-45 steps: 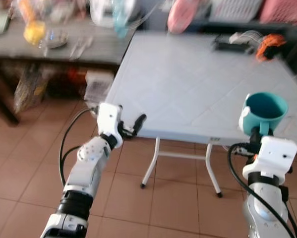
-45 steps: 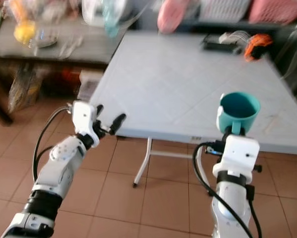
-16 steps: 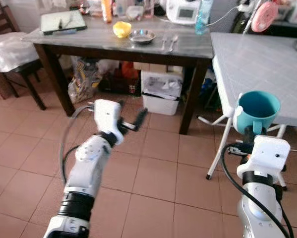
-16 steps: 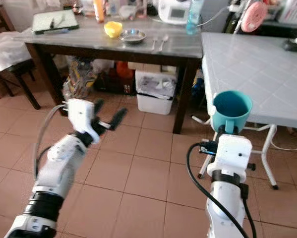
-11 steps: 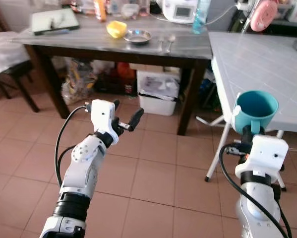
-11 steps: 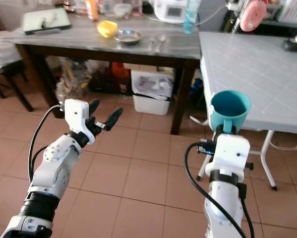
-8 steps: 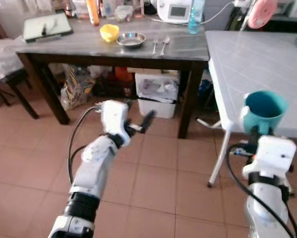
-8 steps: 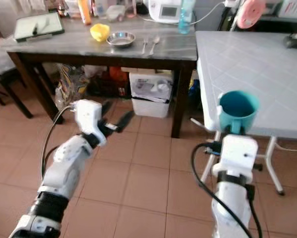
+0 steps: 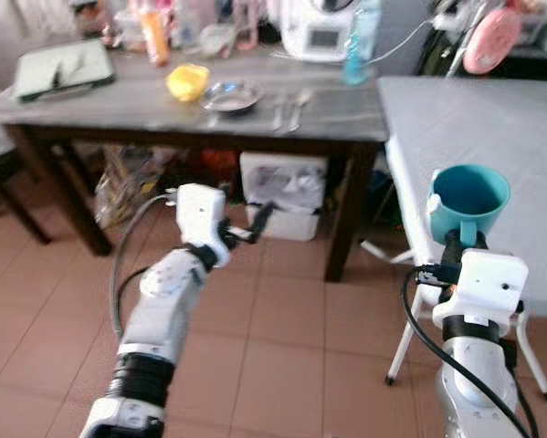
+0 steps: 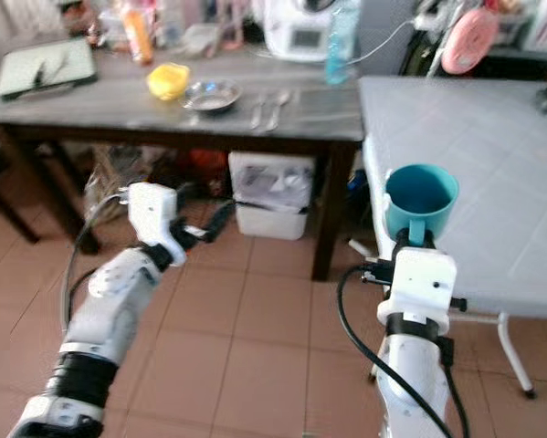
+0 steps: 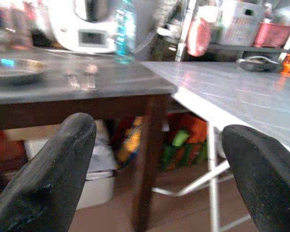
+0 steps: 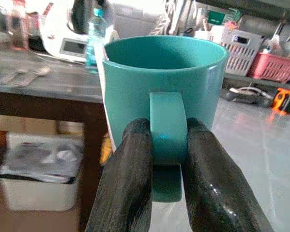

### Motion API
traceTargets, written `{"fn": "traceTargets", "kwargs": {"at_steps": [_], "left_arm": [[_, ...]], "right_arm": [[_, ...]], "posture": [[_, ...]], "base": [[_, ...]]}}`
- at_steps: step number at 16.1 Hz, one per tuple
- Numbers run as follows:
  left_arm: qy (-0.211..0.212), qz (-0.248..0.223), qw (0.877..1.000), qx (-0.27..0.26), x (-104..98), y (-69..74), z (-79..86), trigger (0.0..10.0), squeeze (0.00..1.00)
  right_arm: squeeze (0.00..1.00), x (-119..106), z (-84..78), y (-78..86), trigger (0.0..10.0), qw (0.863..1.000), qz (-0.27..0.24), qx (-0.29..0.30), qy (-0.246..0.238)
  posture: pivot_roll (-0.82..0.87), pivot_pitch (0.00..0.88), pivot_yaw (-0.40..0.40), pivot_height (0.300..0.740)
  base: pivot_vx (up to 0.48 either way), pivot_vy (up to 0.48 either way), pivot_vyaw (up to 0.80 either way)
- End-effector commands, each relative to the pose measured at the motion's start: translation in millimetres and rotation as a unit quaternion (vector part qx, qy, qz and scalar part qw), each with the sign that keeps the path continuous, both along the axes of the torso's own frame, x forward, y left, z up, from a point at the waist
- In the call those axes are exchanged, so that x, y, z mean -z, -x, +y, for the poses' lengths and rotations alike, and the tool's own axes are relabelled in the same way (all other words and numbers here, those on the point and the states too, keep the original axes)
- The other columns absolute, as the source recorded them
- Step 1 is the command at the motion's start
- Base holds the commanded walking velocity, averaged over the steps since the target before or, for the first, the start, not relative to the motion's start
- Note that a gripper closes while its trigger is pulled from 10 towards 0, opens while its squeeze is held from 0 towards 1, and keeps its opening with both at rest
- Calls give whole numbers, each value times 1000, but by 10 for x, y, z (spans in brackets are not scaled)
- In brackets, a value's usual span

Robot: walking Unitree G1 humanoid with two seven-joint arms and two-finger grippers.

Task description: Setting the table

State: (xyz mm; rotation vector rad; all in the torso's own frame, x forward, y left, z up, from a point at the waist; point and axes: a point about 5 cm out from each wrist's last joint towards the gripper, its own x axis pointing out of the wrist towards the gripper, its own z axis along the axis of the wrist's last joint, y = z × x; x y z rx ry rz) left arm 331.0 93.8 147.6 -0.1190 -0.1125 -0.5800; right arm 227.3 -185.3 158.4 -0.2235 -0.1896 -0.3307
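A teal mug point(image 9: 468, 198) is held upright by its handle in my right gripper point(image 12: 166, 145), whose fingers point(image 12: 130, 164) clamp the handle from both sides. It hangs just off the near left corner of the white folding table point(image 9: 474, 119). My left gripper point(image 9: 246, 225) is open and empty, held over the tiled floor in front of the dark wooden table point(image 9: 163, 100). On that table lie a yellow bowl point(image 9: 187, 81), a metal dish point(image 9: 231, 95) and a fork and spoon point(image 9: 289, 109).
A white bin point(image 9: 280, 194) stands under the dark table. Bottles point(image 9: 361, 41) and a white appliance point(image 9: 315, 23) crowd its back edge, and a cutting board point(image 9: 61, 68) lies at its left end. A pink object point(image 9: 494, 38) hangs behind the white table. Tiled floor point(image 9: 273, 347) lies ahead.
The view has shifted as I move; the dark table now looks closer. Both arms keep their pose, the mug still in the right gripper and the left still open.
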Motion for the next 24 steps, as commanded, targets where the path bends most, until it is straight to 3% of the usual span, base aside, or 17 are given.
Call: {"fn": "traceTargets", "kwargs": {"at_steps": [1, 10, 12, 14, 17, 24], "left_arm": [[-13, -5, 1000, -14, -22, -22, 98, 10000, 0], [-10, -12, 1000, -15, -55, -28, 50, 10000, 0], [-21, -17, 999, -33, -49, -37, 112, 10000, 0], [-44, -18, 996, -74, -20, -37, 303, 10000, 0], [-60, -14, 994, -88, 45, 34, 417, 10000, 0], [-62, -17, 995, -78, 58, 96, 356, 10000, 0]], "right_arm": [[0, -63, 31, 0, 10000, 1000, -15, -5, -3], [0, -74, 23, -11, 10000, 1000, -16, -8, 3], [0, -74, 32, -12, 10000, 1000, -16, -10, 4], [0, -62, 63, -21, 10000, 1000, -13, -20, 1], [0, -62, 68, -38, 10000, 1000, -13, -23, -1], [0, -68, 69, -36, 10000, 1000, -13, -25, 3]], "posture": [[39, 65, 11, 740], [32, 58, 1, 740], [35, 62, -2, 740], [44, 66, -7, 740], [54, 69, -8, 740], [50, 74, -11, 740]], "base": [[480, 0, 0], [480, 0, 104], [480, 0, 509], [480, 0, 516], [480, 0, 483], [480, 0, 125]]}}
